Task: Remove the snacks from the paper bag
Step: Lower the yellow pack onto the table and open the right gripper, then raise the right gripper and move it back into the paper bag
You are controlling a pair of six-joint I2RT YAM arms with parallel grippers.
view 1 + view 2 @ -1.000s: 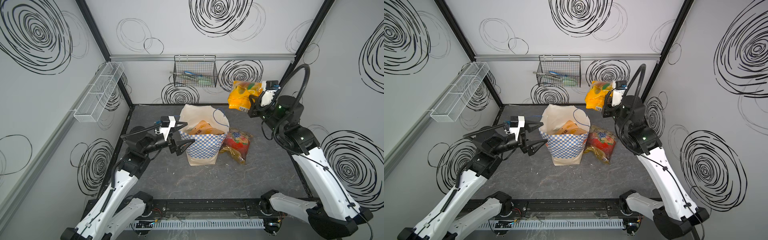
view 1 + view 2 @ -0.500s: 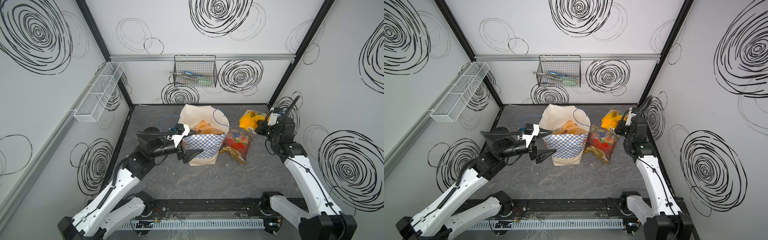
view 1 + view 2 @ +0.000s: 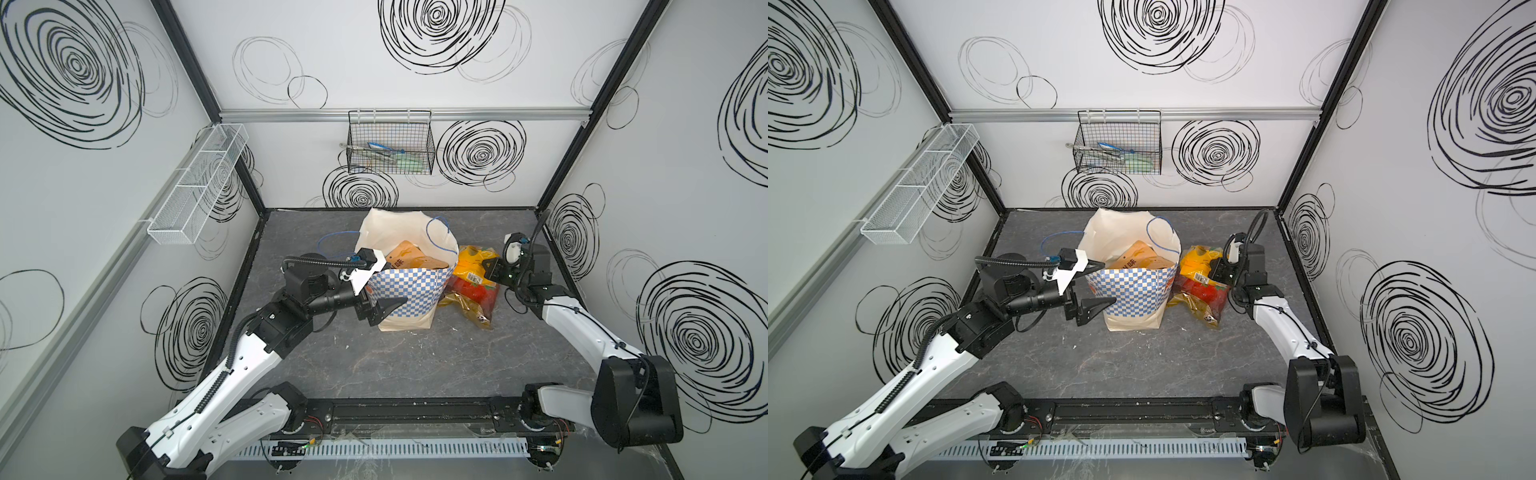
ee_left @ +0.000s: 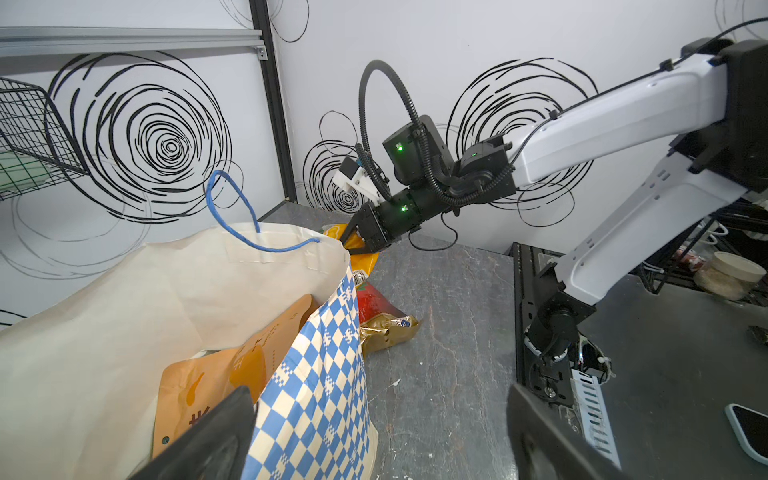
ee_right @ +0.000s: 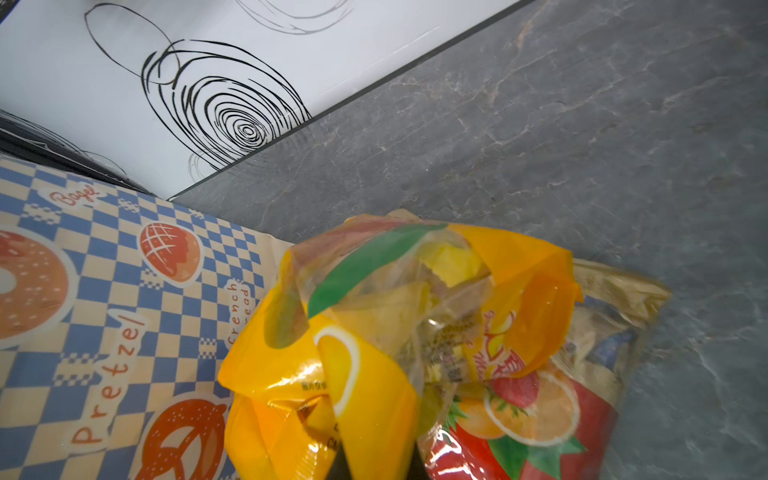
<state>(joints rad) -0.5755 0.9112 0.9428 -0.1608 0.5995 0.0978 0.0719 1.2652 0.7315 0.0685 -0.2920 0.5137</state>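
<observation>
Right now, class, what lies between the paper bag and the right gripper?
In both top views: the yellow-orange bag, pinched by the shut right gripper, resting on the red fruit pouch, which lies beside the paper bag.

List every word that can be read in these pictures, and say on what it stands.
"Bagel": on the paper bag.
"Pretzel": same bag.
"French", then "read" with its first letter unclear: same bag.
Chinese characters on the orange pouch: partly hidden, not readable.
Print on the yellow packet: too blurred.
</observation>
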